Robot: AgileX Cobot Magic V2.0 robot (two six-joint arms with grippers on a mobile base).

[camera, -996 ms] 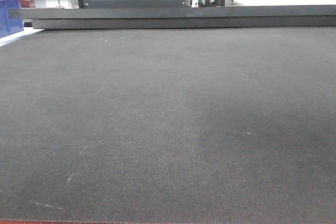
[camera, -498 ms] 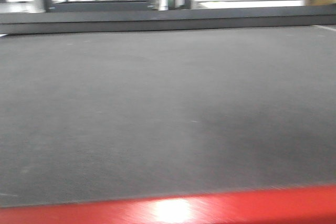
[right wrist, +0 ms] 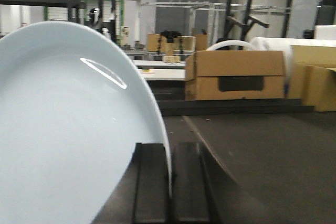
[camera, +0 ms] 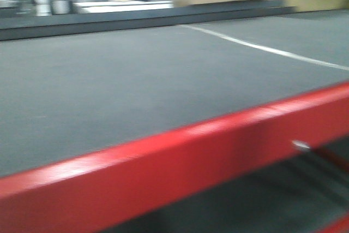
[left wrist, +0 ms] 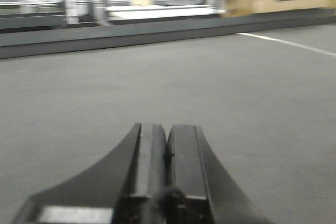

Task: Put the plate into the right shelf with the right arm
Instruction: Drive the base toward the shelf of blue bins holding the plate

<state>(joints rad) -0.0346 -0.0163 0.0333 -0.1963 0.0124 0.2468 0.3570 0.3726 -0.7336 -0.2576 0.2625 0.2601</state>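
Right claw (right wrist: 169, 153) is clamped on the rim of the plate (right wrist: 68, 129), holding it on edge, likely for carrying; left claw (left wrist: 167, 129) hangs pressed together, idle over the tabletop (left wrist: 236, 87).

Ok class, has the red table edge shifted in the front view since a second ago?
Yes. The red table edge has climbed from the frame's bottom and now slants up rightward below the dark mat; probably the camera turned.
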